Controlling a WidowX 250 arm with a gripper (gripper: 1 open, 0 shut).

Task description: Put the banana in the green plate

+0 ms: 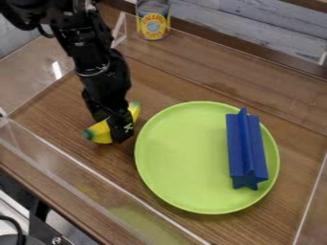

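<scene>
The banana [99,131], small and yellow with a greenish tip, lies on the wooden table just left of the green plate [192,163]. My gripper [111,125] points straight down over it, fingers open and straddling the banana low at the table, so only the middle of the fruit is hidden behind them. The large lime-green plate sits to the right, its near-left rim a short way from the banana.
A long blue ridged block [246,149] lies on the right part of the plate. A yellow-labelled can [153,26] stands at the back. Clear plastic walls [52,182] fence the table at left and front.
</scene>
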